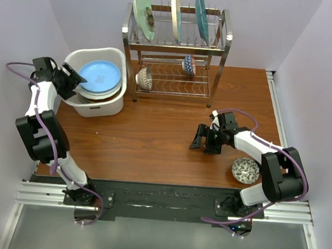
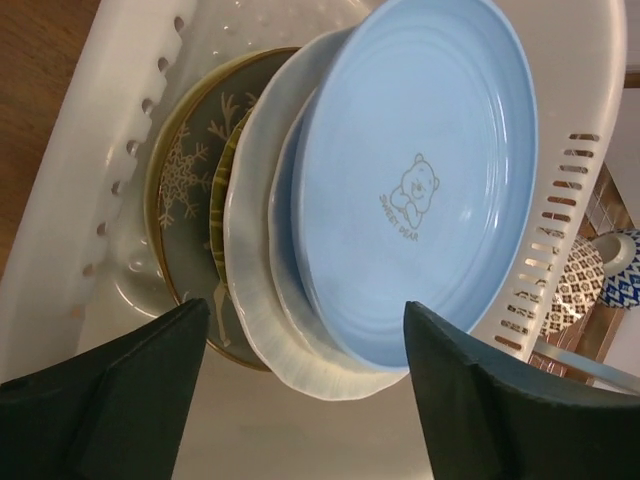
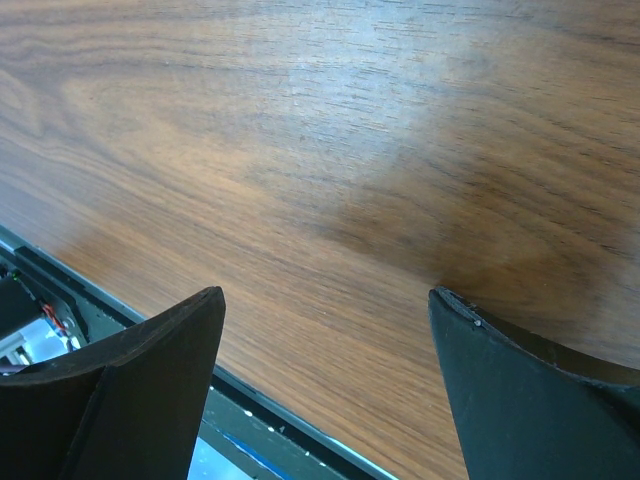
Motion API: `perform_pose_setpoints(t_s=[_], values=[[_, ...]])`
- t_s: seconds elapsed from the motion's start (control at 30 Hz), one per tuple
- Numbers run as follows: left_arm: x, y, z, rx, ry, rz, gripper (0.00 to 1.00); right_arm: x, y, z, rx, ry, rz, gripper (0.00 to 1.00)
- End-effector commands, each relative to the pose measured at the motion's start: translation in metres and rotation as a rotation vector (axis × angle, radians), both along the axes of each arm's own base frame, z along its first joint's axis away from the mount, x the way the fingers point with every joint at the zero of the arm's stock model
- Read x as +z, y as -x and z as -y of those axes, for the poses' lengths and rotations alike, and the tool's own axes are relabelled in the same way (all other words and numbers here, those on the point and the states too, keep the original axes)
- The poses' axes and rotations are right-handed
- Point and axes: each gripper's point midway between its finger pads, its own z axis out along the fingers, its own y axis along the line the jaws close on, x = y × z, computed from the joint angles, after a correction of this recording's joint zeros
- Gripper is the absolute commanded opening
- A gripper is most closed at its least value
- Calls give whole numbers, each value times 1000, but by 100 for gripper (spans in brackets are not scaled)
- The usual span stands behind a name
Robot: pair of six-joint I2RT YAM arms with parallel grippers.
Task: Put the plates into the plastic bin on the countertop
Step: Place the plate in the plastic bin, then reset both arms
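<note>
The white plastic bin (image 1: pixel 99 106) stands at the back left of the countertop (image 1: pixel 154 135). It holds a stack of plates with a blue plate (image 1: pixel 99 76) on top. In the left wrist view the blue plate (image 2: pixel 420 180) with a bear print lies over a white plate (image 2: pixel 250 270) and a grey deer plate (image 2: pixel 185 200), inside the perforated bin (image 2: pixel 90 200). My left gripper (image 1: pixel 77 79) (image 2: pixel 308 305) is open and empty at the bin's left rim. Three plates stand in the rack: pale green (image 1: pixel 144 12), cream (image 1: pixel 175 11), teal (image 1: pixel 202 16). My right gripper (image 1: pixel 202 139) (image 3: pixel 325 295) is open and empty, low over bare wood.
The two-tier metal dish rack (image 1: pixel 216 51) stands at the back centre, with two patterned bowls (image 1: pixel 145 77) (image 1: pixel 189 64) on its lower tier. Another patterned bowl (image 1: pixel 245 170) sits on the countertop by the right arm. Walls close in on both sides.
</note>
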Motion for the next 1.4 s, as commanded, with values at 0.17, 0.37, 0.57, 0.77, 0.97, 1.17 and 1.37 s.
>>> perform_pose_setpoints(t_s=[0.17, 0.37, 0.57, 0.77, 0.97, 1.17, 1.37], values=[[62, 25, 13, -69, -105, 170, 100, 13, -1, -2, 30, -18, 55, 88], [91, 47, 29, -122, -165, 260, 100, 28, -4, -2, 22, -27, 104, 96], [110, 64, 62, -211, -232, 313, 100, 45, -6, 2, 15, -18, 164, 99], [113, 81, 116, -346, -334, 333, 100, 61, -7, 10, 1, 26, 204, 99], [88, 107, 143, -400, -370, 282, 100, 75, -7, 24, -19, 86, 267, 99], [56, 127, 177, -452, -409, 218, 100, 87, -10, 39, -37, 172, 304, 99], [29, 146, 218, -510, -439, 175, 100, 106, -12, 57, -65, 256, 361, 99]])
